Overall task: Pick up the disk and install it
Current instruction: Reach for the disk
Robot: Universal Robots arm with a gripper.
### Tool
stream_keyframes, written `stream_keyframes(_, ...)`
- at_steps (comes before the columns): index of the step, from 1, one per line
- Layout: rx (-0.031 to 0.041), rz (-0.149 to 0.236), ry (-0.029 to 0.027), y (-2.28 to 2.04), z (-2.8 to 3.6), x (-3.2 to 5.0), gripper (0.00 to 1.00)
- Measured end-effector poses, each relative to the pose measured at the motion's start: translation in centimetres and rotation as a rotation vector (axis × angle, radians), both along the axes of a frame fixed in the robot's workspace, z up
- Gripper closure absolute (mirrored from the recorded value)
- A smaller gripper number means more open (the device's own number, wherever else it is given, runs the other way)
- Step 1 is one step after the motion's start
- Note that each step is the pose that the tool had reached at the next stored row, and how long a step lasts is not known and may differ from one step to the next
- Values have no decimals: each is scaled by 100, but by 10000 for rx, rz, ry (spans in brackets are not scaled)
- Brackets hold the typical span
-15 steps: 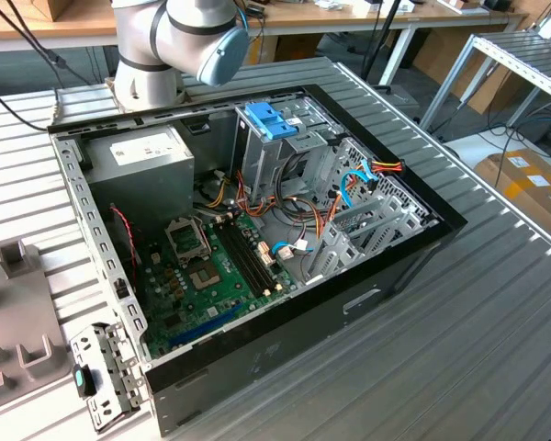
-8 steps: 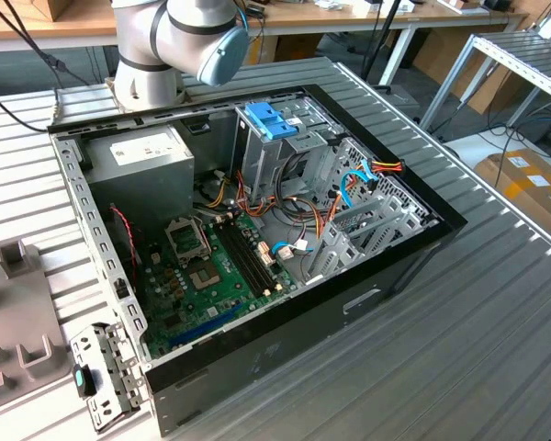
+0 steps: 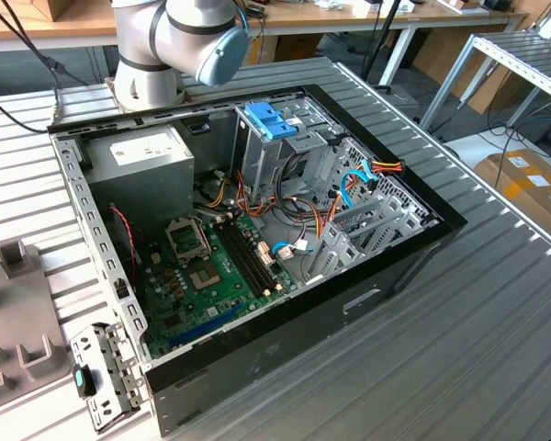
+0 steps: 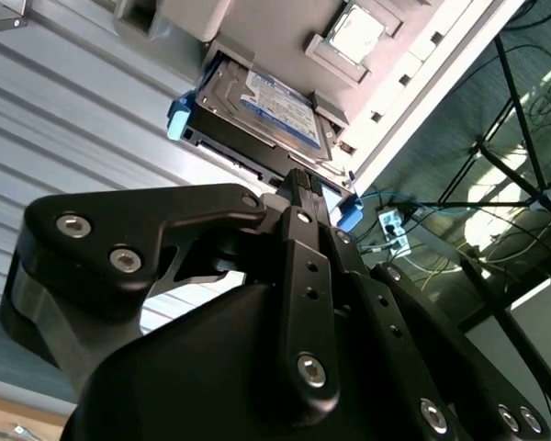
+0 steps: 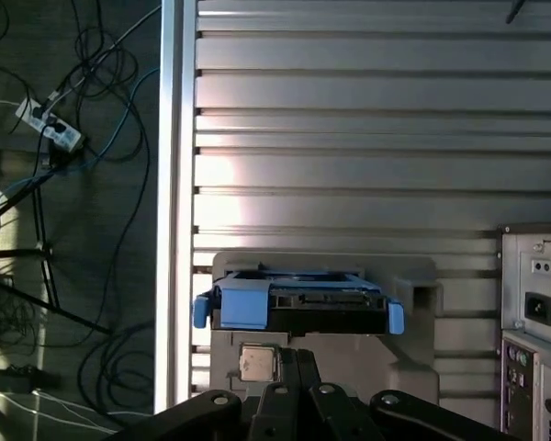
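Hovering over the near edge of the disk (image 4: pixel 257 101), the gripper (image 4: pixel 298 181) has its black fingers (image 5: pixel 298 363) closed together with nothing between them; in the second wrist view the tips overlap the disk's connector edge, and contact cannot be told. The disk stands upright, label facing sideways, in a grey holder (image 5: pixel 399 363) on the ribbed metal table (image 5: pixel 376 138). Blue side rails (image 5: pixel 243 305) are on both ends, and its connector edge faces the gripper. A small square metal chip (image 5: pixel 257 363) sits in the same holder, just beside the disk on the gripper's side. The rear panel (image 5: pixel 533 308) of the computer case stands near the holder, apart from it. In the exterior view the computer case (image 3: pixel 303 344) lies open on the table, with the arm (image 3: pixel 179 37) behind it. Inside are the motherboard (image 3: pixel 211 266), a grey box with a white sticker (image 3: pixel 138 156) in a back corner, and a metal drive cage (image 3: pixel 294 152) with a light-blue latch piece (image 3: pixel 271 119) on top. Loose coloured cables (image 3: pixel 349 188) run beside the cage. So the disk is in its holder outside the case, not gripped.
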State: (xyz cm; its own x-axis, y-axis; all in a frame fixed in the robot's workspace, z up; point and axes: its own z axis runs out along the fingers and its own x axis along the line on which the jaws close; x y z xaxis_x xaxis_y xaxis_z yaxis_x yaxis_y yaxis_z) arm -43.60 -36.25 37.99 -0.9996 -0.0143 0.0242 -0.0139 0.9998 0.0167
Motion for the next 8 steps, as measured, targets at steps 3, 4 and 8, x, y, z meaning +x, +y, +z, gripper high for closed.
stream_keyframes(3,-23,31,3,23,-34,-38,89)
stream_keyframes(4,-26,36,4,29,-44,-57,89)
stream_keyframes(8,-29,80,1,48,-125,-156,89)
